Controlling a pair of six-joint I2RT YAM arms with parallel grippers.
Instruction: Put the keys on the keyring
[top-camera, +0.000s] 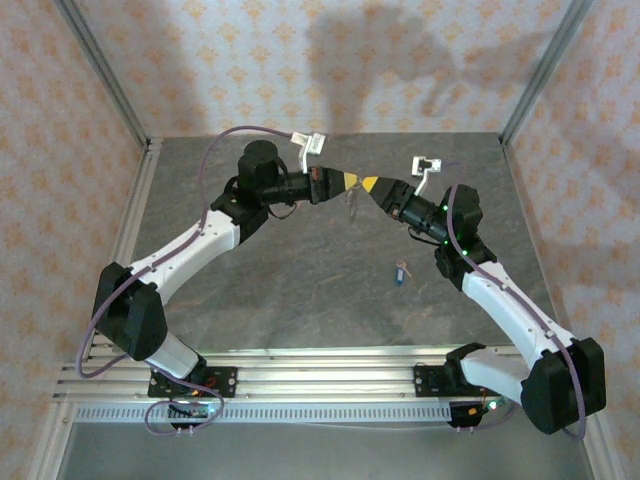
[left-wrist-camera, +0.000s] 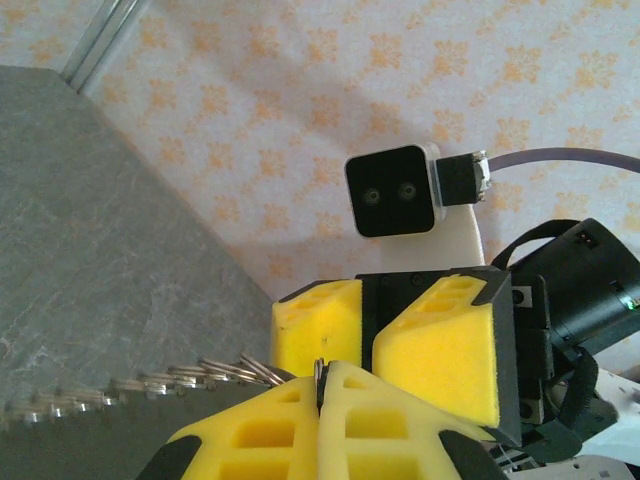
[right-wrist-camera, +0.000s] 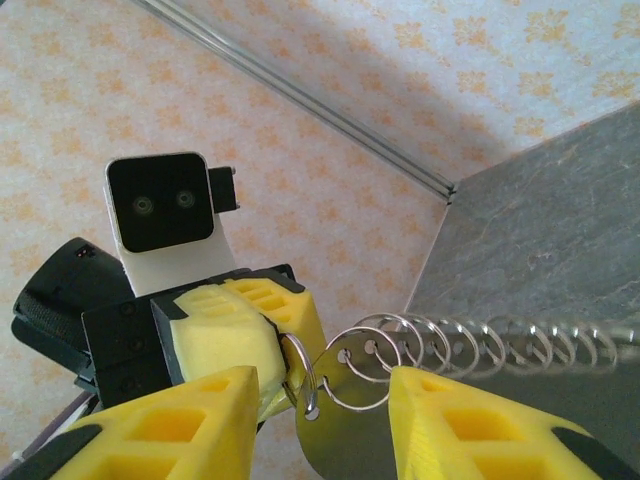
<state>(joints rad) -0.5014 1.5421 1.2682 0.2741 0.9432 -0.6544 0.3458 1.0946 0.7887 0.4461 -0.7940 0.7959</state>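
While the blue-headed key (top-camera: 401, 270) lies alone on the grey counter (top-camera: 300, 300), near the right arm, the two arms meet in mid-air over the counter's far half. The left gripper (left-wrist-camera: 322, 385) is clenched on the keyring (right-wrist-camera: 355, 365), whose chain of small rings trails off sideways. The right gripper (right-wrist-camera: 322, 395) is released, its yellow fingers (right-wrist-camera: 470, 420) spread either side of the ring.

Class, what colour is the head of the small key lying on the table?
Blue; the key shows best in top external.
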